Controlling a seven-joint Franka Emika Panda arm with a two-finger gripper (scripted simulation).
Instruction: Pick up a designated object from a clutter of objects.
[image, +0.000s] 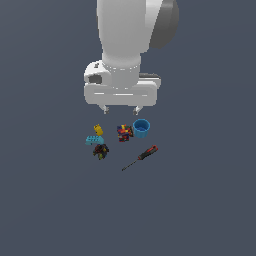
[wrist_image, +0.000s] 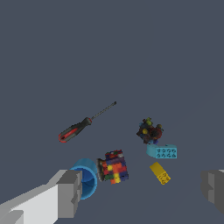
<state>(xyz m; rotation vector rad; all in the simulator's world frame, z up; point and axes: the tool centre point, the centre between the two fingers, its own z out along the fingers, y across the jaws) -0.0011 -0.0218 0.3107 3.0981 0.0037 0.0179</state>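
Slate-grey worktop, edges unseen, is carrying everything. Claw (image: 120, 110) is hanging open and empty above the clutter. Dark speckled lump (image: 101, 151) is lying just beside the cyan studded block (image: 93, 140); probably light, rigid, knobbly — pinching across its middle looks safest.

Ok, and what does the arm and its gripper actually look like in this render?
The arm is smooth, glossy white with a rounded grey joint cap on the exterior view's right. Below it sits a wide white gripper body with dark grey inset panels and two short pale jaws. In the wrist view the fingers are blocky, grey at the tips, white behind. No cables or markings show.
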